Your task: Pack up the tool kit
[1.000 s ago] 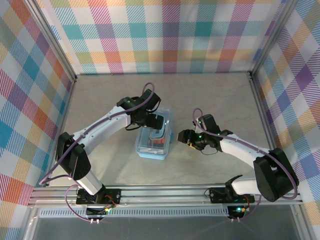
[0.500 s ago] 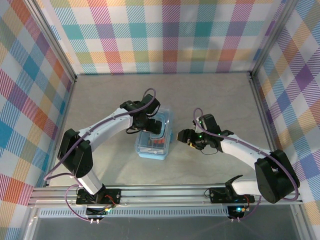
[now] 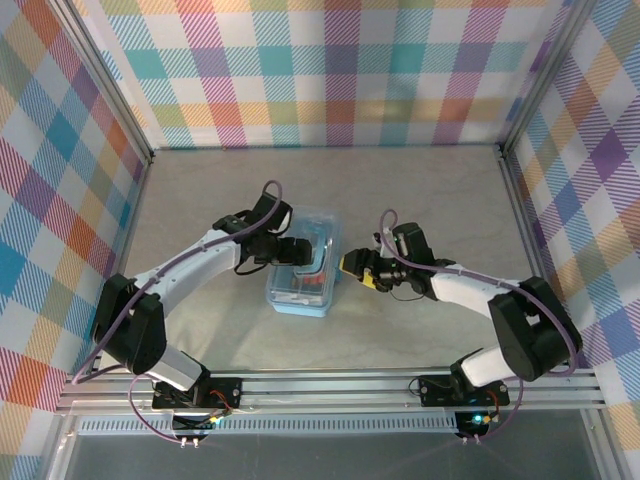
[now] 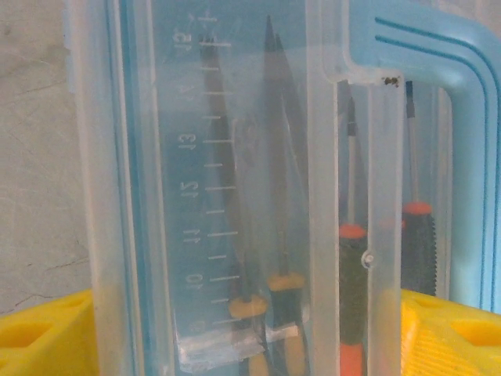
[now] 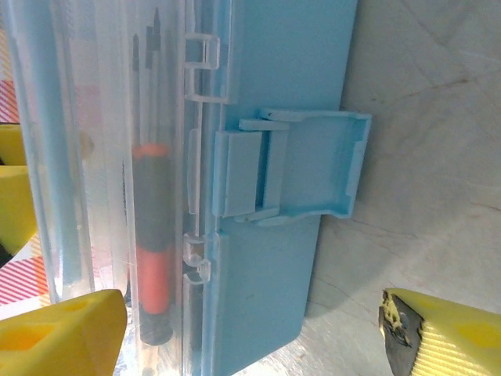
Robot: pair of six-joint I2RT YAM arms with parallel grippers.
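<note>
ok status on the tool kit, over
Left gripper astride the case, contact unclear. Right gripper open at its latch side. Case shut, screwdrivers inside, latch looks unfastened. Nothing blocking seen.

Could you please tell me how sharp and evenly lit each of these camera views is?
Top external view: even, soft light, faint shadows, the small light-blue translucent plastic case sharp. Left wrist view: very close, soft focus; the slim screwdrivers look hazy through the clear lid. Right wrist view: the light-blue latch crisp, pale glare streaks on the lid.
</note>
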